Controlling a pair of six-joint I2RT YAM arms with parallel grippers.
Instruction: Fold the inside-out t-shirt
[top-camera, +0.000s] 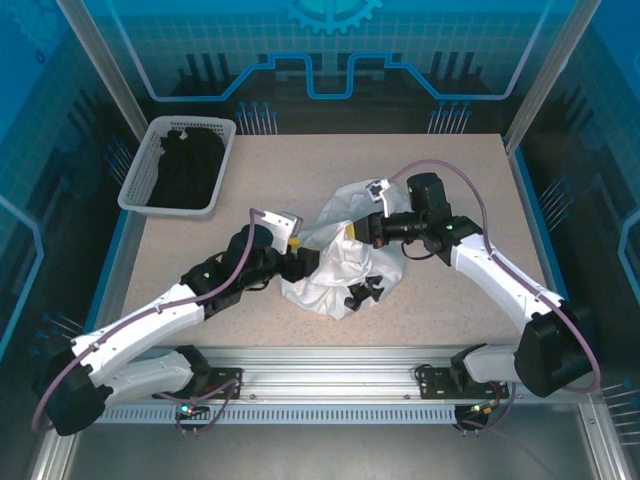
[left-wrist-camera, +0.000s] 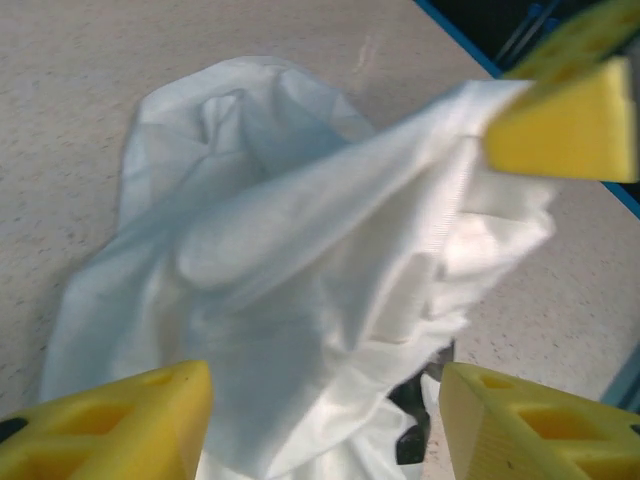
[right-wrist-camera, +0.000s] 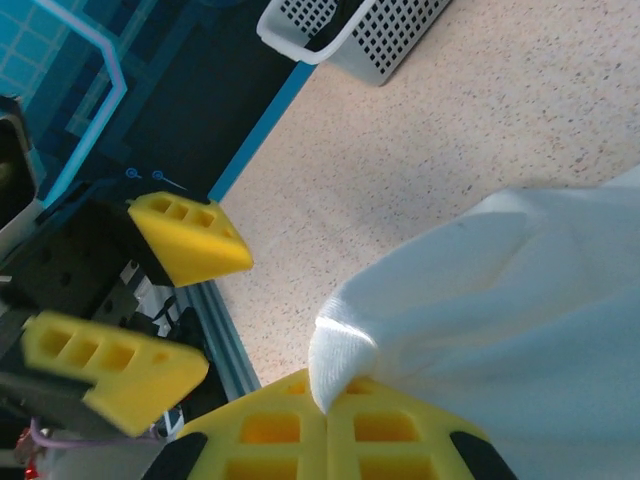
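- A speckled beige tabletop (top-camera: 450, 180) sits inside an enclosure of clear panels lit blue. A ribbed aluminium rail (top-camera: 330, 380) runs along the near edge, where both arm bases are bolted.
- At the far left corner stands a grey perforated basket (top-camera: 165, 211) with a black garment (top-camera: 185, 165) heaped inside, well apart from the middle of the table.
- The two forearms angle in from either side, and the right wrist covers part of the cloth's upper right.
- The inside-out t-shirt (top-camera: 335, 265) lies at mid-table between the two grippers. It is a white, deeply creased heap rather than a flat spread.
- A small black print (top-camera: 365, 295) shows at the t-shirt's near right edge, and one lobe of cloth reaches toward the far side.
- The left gripper (top-camera: 303, 255) is at the t-shirt's left edge. Its yellow fingers (left-wrist-camera: 110, 425) stand wide apart, with cloth bulging in the gap, and neither pad is seen pressing it.
- The right gripper (top-camera: 355, 233) is at the t-shirt's upper right. Its yellow fingers (right-wrist-camera: 270, 440) are pressed together on a ribbed fold of the white cloth.
- In the left wrist view, the cloth runs in a taut ridge up to that pinch.
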